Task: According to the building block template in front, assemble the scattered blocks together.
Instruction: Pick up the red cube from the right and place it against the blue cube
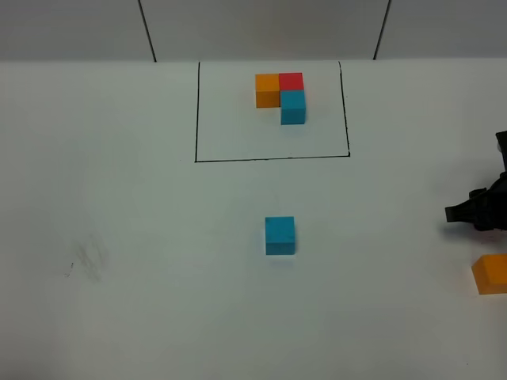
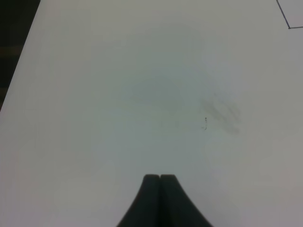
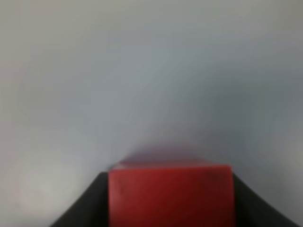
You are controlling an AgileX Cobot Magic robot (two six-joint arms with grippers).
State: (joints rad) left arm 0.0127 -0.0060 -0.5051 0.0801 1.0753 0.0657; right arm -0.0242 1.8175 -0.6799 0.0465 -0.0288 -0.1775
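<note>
Two right fingers [image 3: 87,208] bracket the red cube [image 3: 170,194]. In the blurred wrist view each one sits flush against a side of it, no gap showing, and that reads as a grip on the cube, low over the bench [image 3: 151,71]. Whether the cube is clear of the surface, I cannot tell. On the other side, the left fingers [image 2: 149,203] are pressed tight together, holding nothing, above bare bench with a faint grey scuff [image 2: 222,113] ahead of them.

Widen out to the high camera. The right arm [image 1: 479,214] pokes in at the picture's edge, well to the right of the template [image 1: 281,95] and nearer the robot than it. The left arm is not in that view. The orange cube [image 1: 491,273] lies just beside that arm, farther again from the template. The cyan cube [image 1: 280,235] sits alone on the robot's side of the template, outside its black frame [image 1: 269,159] and well apart from it.

So the score: nothing assembled yet, and all three loose cubes are apart from one another. My read is that the first pick is in hand and nearly everything is left. Red, orange and cyan must come together to copy the template's L: orange and red side by side, cyan tucked against red on the robot's side.
</note>
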